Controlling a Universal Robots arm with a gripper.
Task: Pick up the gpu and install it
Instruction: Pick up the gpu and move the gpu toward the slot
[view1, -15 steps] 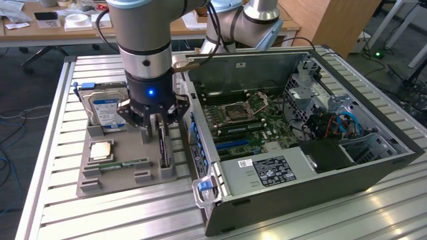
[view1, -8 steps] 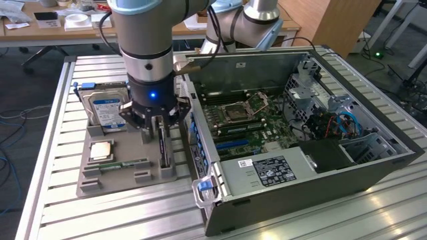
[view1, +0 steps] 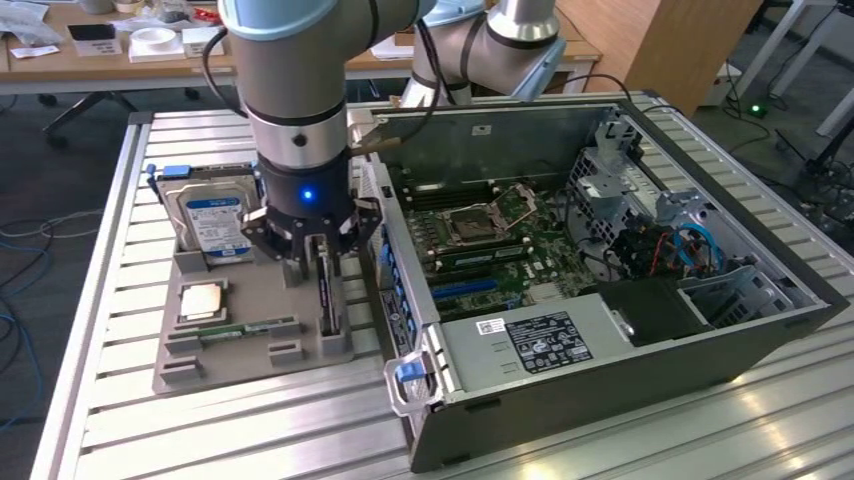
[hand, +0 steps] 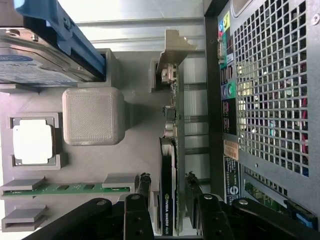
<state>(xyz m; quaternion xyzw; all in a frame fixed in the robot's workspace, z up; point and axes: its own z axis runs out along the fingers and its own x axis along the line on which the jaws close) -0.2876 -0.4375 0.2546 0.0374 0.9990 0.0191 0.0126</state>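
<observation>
The gpu (view1: 324, 292) stands on edge in a slot of the grey holder tray (view1: 240, 355), between the hard drive side and the computer case. It is a thin dark card (hand: 170, 120) with a silvery bracket (hand: 174, 50) at its far end. My gripper (view1: 318, 262) is lowered right over it. In the wrist view the gripper (hand: 167, 178) straddles the card, one finger (hand: 143, 187) on each side with a small gap showing. It is open and the card still rests in its slot.
The tray also holds a hard drive with a blue-white label (view1: 214, 225), a silver processor (view1: 203, 300) and a green memory stick (view1: 247, 328). The open computer case (view1: 601, 330) lies close beside the tray, its motherboard (view1: 494, 240) exposed. Its perforated back panel (hand: 270, 100) is near the card.
</observation>
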